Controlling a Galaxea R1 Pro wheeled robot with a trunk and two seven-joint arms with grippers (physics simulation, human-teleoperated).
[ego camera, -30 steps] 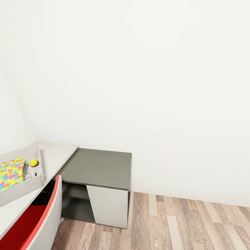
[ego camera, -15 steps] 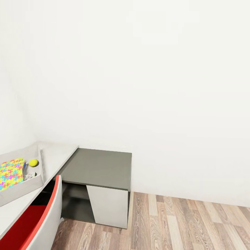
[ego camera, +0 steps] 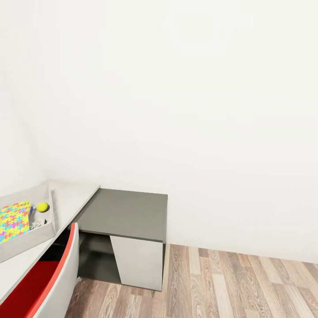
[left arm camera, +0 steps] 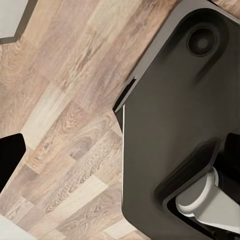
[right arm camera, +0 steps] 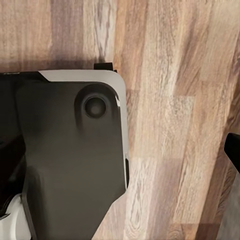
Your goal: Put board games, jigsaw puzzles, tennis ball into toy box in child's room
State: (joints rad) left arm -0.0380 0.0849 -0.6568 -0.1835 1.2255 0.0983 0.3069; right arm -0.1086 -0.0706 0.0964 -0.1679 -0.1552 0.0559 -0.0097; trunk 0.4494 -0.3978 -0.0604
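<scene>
Toy box (ego camera: 44, 232) sits on light tabletop (ego camera: 75, 196) near the corner join, holding jigsaw puzzle (ego camera: 14, 219) and tennis ball (ego camera: 42, 206) (touching far wall). Claw states: cannot tell.

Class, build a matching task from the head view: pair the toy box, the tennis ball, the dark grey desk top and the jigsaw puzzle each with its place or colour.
Things:
1. toy box
2. tennis ball
3. dark grey desk top
4. jigsaw puzzle

Descriptions:
A. multicoloured, lying in the bin
B. bare, beside the wall
C. yellow-green, in the bin's corner
D. light grey, on the light desk top

Pairs: 1-D, 2-C, 3-B, 4-A
</scene>
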